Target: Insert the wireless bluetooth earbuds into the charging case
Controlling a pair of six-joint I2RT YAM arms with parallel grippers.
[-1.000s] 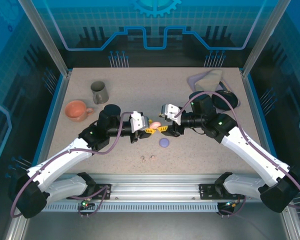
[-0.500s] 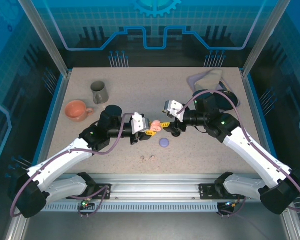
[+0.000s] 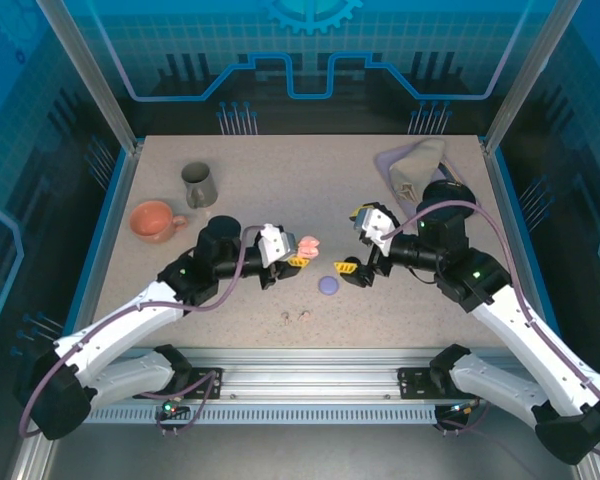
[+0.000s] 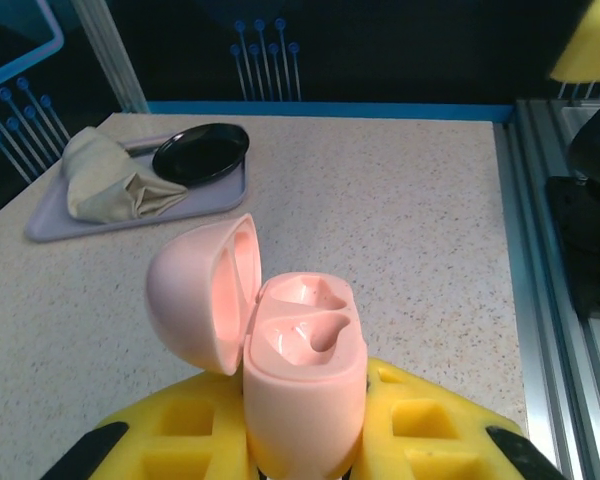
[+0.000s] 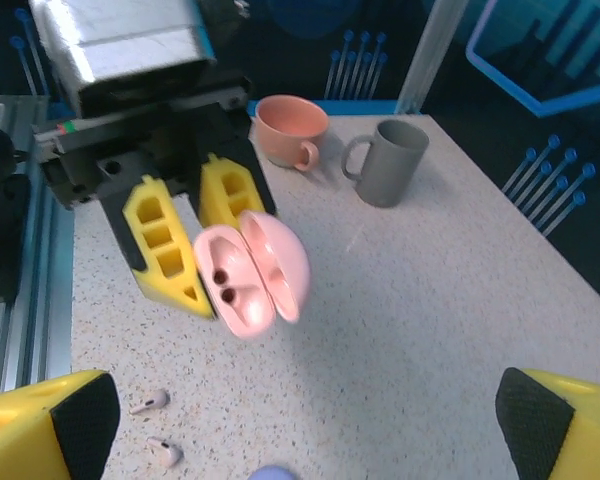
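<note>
Support is the job of the left gripper (image 3: 296, 258). It is closed on the base of the pinkish-beige charging case (image 4: 305, 390) and holds it clear of the table (image 3: 260, 160). The lid is hinged back and both sockets are bare, their mouths turned toward the opposite arm, likely so a bud can be fed in from that side. The right gripper (image 5: 300, 430) faces the case with its fingers spread wide and nothing between them.

The matching earbuds (image 3: 294, 316) lie loose on the table near its front edge, just beside each other. A lavender disc (image 3: 328, 285) sits between them and the right gripper. Room around the buds looks ample: cup (image 3: 152, 220), mug (image 3: 198, 184) and tray (image 4: 190, 197) are all well apart. The table's front rail (image 3: 310, 358) is near, though, so a low approach has less margin on that side.
</note>
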